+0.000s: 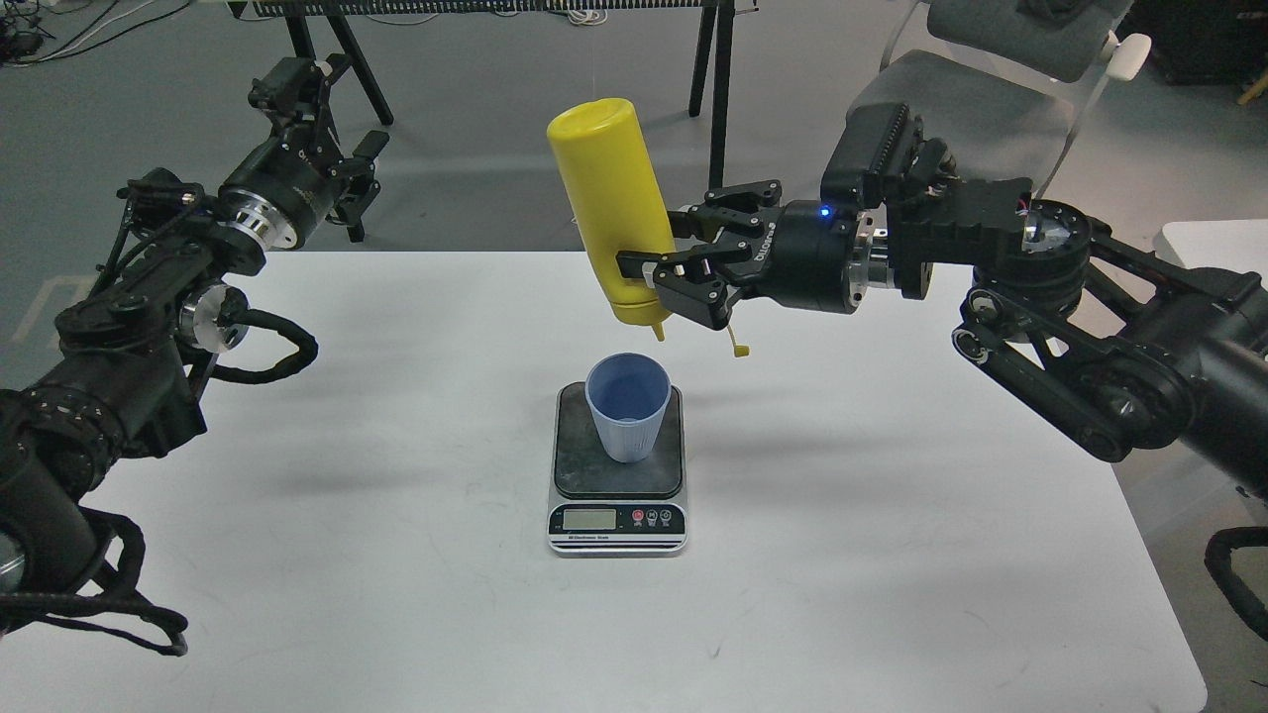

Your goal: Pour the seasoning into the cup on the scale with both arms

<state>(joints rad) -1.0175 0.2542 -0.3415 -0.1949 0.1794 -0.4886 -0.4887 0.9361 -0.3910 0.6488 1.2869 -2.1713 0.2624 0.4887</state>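
My right gripper (649,277) is shut on the yellow seasoning bottle (604,193) near its nozzle end. The bottle hangs upside down, tilted with its base up and to the left. Its nozzle points down just above the far right rim of the light-blue cup (626,406). The small tethered cap (738,349) dangles to the right. The cup stands upright on the dark plate of the scale (616,520) at the middle of the white table. My left gripper (352,173) is raised over the table's far left edge, away from the cup; its fingers look apart and hold nothing.
The white table (892,555) carries only the scale and cup. A grey chair (951,89) stands behind the right arm, and black stand legs (718,89) rise beyond the far edge. The grey floor lies behind.
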